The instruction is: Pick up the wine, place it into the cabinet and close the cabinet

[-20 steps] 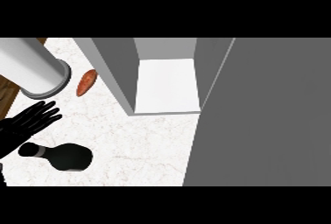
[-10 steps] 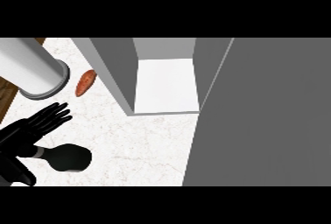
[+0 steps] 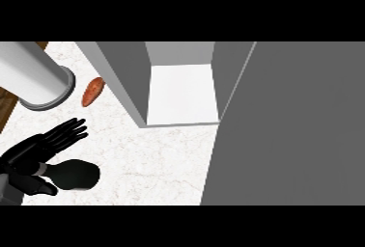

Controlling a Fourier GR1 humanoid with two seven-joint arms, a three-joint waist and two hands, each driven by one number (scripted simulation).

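Note:
The wine bottle is black and stands on the white marble counter at the lower left, its neck leaning toward the view's left edge. My left hand is against that neck. Its fingers lie straight on the far side of the bottle, pointing up and right, and its thumb sits on the near side. The fingers are not curled round the bottle. The cabinet stands open at the top middle, showing a white floor inside. My right hand does not show.
The cabinet's open door is a large grey panel filling the right side. A grey cylinder stands at the top left, with an orange-brown oblong vegetable beside it. A wooden strip shows at the left edge.
My left hand has slid right, toward the bottle, and now lies against its neck with the thumb on the near side. The bottle has not moved.

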